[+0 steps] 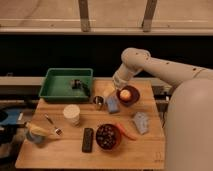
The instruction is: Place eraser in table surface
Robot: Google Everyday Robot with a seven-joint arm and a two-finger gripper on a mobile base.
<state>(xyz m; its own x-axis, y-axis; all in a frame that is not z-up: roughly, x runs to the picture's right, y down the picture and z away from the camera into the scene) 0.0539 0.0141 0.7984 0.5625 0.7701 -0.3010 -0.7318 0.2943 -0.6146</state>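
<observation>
The eraser [88, 139] is a flat black bar. It lies on the light-brown wooden table surface [145, 150] near the front, just left of a dark bowl [107, 136] of dark red pieces. My gripper [108, 93] hangs at the end of the white arm over the back middle of the table. It is just above a small silver can [98, 102] and a blue block [113, 104], well away from the eraser. I see nothing held in it.
A green tray [52, 91] with a small dark object stands at the back left. A dark bowl with a yellow fruit [127, 95] is at the gripper's right. Also on the table are a white cup [71, 114], a banana [42, 131], an orange carrot [125, 131] and a grey-blue object [140, 121].
</observation>
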